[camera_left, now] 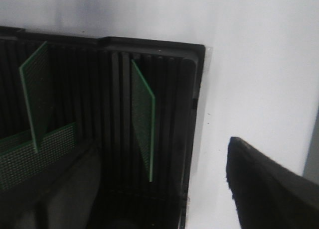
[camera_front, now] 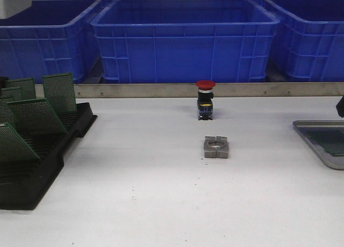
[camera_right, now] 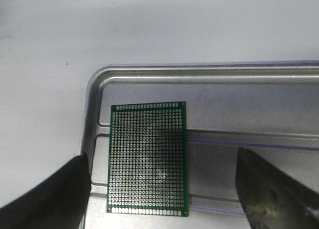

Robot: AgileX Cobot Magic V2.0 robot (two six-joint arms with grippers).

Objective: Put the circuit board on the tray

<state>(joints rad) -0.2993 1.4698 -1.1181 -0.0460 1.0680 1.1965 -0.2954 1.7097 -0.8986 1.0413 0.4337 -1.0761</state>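
Observation:
A green perforated circuit board [camera_right: 148, 159] lies flat on the floor of the grey metal tray [camera_right: 209, 72], near one rounded corner. My right gripper [camera_right: 160, 191] is open above it, one finger on each side of the board and not touching it. In the front view the tray [camera_front: 321, 142] sits at the right edge of the table with the board [camera_front: 332, 140] in it. My left gripper [camera_left: 159, 201] is open and empty over the end of the black slotted rack [camera_left: 189, 89], where an upright green board [camera_left: 143, 117] stands in a slot.
The black rack [camera_front: 37, 166] at the left holds several leaning green boards [camera_front: 59, 92]. A red-capped push button [camera_front: 205, 99] and a grey metal block with a hole [camera_front: 216, 147] stand mid-table. Blue plastic bins [camera_front: 185, 40] line the back behind a metal rail.

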